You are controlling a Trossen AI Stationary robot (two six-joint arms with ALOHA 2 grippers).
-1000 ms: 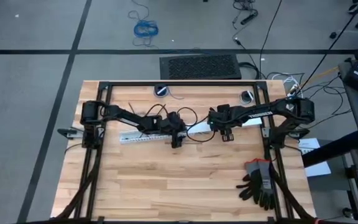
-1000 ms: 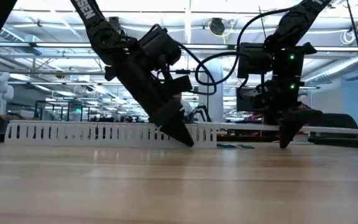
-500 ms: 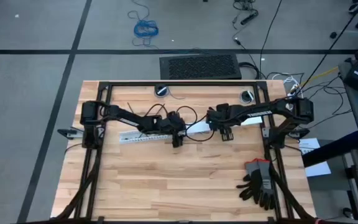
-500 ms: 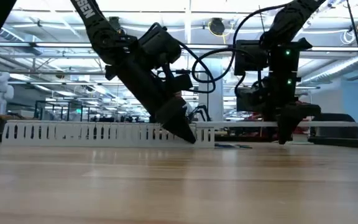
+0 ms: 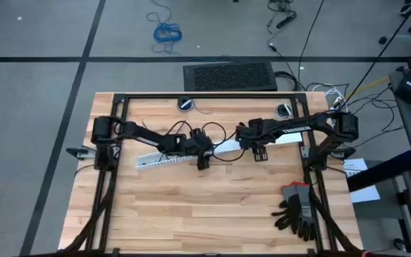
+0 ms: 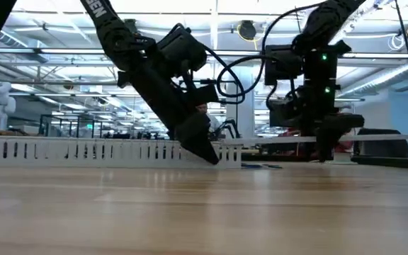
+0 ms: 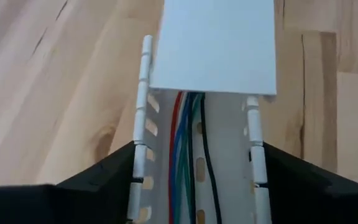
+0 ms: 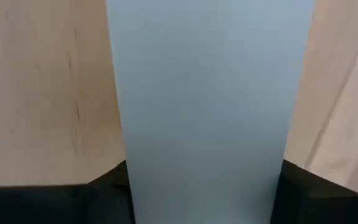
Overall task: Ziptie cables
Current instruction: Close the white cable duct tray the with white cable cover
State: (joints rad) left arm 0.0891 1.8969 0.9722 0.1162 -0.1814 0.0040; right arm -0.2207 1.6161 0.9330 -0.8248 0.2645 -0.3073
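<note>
1. The cables [image 7: 185, 155] are seen as red, blue, green and black wires lying lengthwise inside the white slotted duct [image 5: 159, 158], which lies left of centre on the desk [image 5: 191, 214]. No zipties can be made out in any view.
2. The left claw [image 5: 203, 158] is set at the right end of the duct. In the left wrist view its fingers [image 7: 104, 180] press on the two outer walls, so it is judged to be clamped on the duct.
3. The right claw [image 5: 259, 153] is placed just right of it, over the flat white cover [image 5: 228, 146]. In its wrist view the cover fills the gap between the fingers, so it is judged to be closed on the cover.
4. The step in hand is judged to be the mating of the cover and the duct, not tying.
5. The duct is best held flat on the desk by the left claw, so that it is not dragged along.
6. The cover is best moved straight along the duct's line and level with both walls, since a skewed edge could catch on the slots.
7. The wires should be watched. They lie low in the channel, and a raised strand could be pinched under the cover edge.
</note>
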